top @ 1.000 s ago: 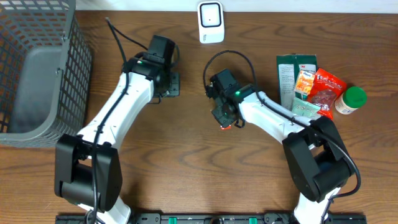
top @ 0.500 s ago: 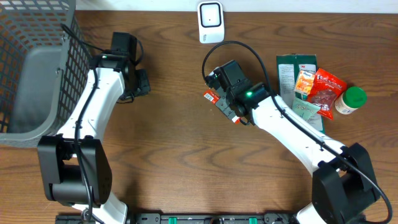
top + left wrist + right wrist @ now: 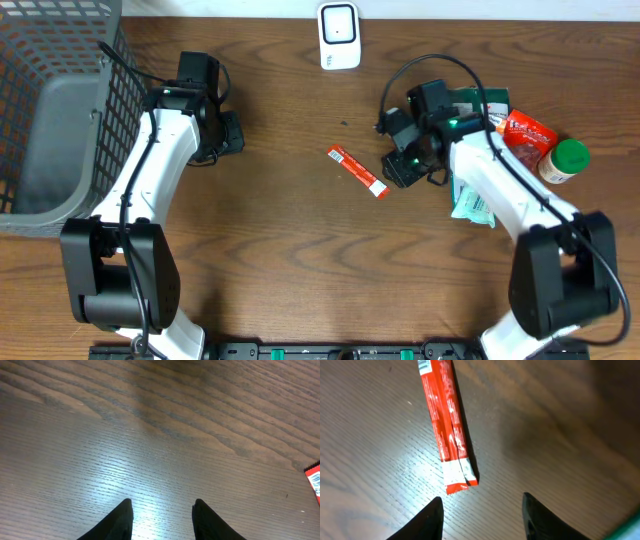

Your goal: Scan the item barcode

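Observation:
The item, a thin red stick packet (image 3: 357,171), lies flat on the wooden table, free of both grippers. In the right wrist view the packet (image 3: 447,425) lies just ahead of my right gripper (image 3: 482,505), whose jaws stand open and empty. From overhead, the right gripper (image 3: 403,166) sits just right of the packet. My left gripper (image 3: 230,133) is well to the left, near the basket. Its jaws (image 3: 162,507) are open over bare wood, and a corner of the packet (image 3: 314,477) shows at the right edge. The white barcode scanner (image 3: 338,35) stands at the back centre.
A grey wire basket (image 3: 60,110) fills the back left corner. At the right lies a heap of goods: a green box (image 3: 470,110), orange and red snack bags (image 3: 520,140), a green-capped jar (image 3: 565,160) and a pale pouch (image 3: 475,205).
My right gripper opened, left the red packet on the table and drew back to the right. The left arm swung left toward the basket, then stayed put while opening wider.

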